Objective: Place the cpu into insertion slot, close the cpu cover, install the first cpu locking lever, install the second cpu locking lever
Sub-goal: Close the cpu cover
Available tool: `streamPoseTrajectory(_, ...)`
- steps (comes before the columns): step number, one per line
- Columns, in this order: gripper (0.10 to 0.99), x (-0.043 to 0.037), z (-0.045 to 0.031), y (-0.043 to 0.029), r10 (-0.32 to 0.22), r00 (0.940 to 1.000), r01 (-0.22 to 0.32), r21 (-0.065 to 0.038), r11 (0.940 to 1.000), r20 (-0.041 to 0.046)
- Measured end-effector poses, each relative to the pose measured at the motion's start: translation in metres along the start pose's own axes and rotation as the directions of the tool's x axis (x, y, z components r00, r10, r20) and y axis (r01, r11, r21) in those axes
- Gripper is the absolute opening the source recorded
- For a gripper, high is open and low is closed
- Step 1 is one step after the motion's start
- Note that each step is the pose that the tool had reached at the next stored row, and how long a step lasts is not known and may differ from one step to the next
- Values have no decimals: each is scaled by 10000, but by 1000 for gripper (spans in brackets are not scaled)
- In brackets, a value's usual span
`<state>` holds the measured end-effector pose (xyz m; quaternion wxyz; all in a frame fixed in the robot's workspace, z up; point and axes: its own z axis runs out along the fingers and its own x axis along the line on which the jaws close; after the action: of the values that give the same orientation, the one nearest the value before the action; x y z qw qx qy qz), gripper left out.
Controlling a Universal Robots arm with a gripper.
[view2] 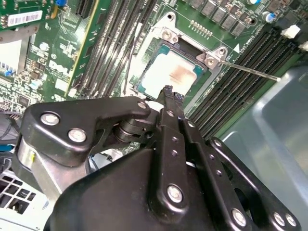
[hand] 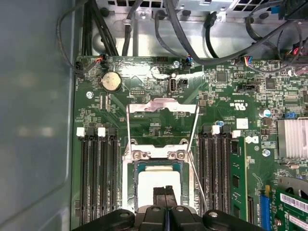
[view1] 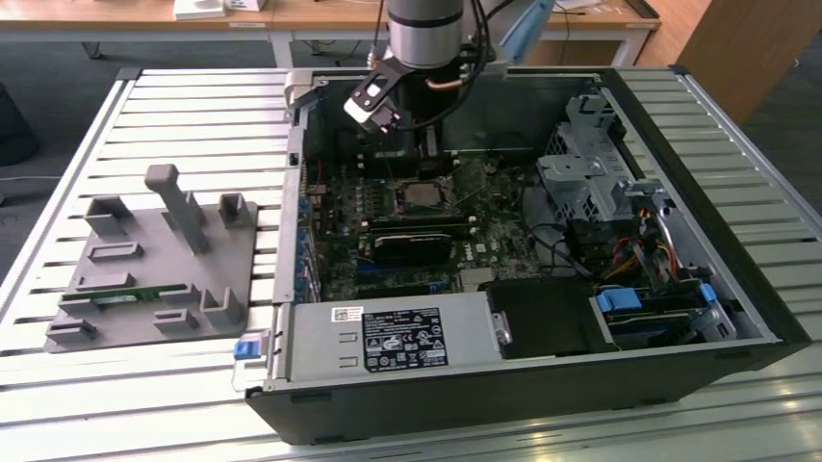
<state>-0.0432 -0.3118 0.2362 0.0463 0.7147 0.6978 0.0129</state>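
Hanging inside the open computer case (view1: pixel 719 318), directly over the insertion slot (hand: pixel 128 179), the gripper (hand: pixel 165 190) has its fingers pressed together, gripping nothing. The cpu cover (hand: pixel 162 105) stands open beside that slot. The cpu (view2: pixel 174 76) lies seated within it, beneath the fingertips.

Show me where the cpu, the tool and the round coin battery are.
cpu (view2: pixel 175 74), second wrist view, middle of its pale metal face.
tool (hand: pixel 165 190), first wrist view, between its fingertips.
coin battery (hand: pixel 111 82), first wrist view, centre of its round face.
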Motion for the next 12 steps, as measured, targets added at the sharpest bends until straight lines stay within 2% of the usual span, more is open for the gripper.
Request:
streamPoseTrajectory(7, 106, -75, 5, 8, 10, 10000, -10, 4, 10000, 0)
streamPoseTrajectory(12, 106, -75, 11, 93, 8, 10000, -8, 35, 10000, 1)
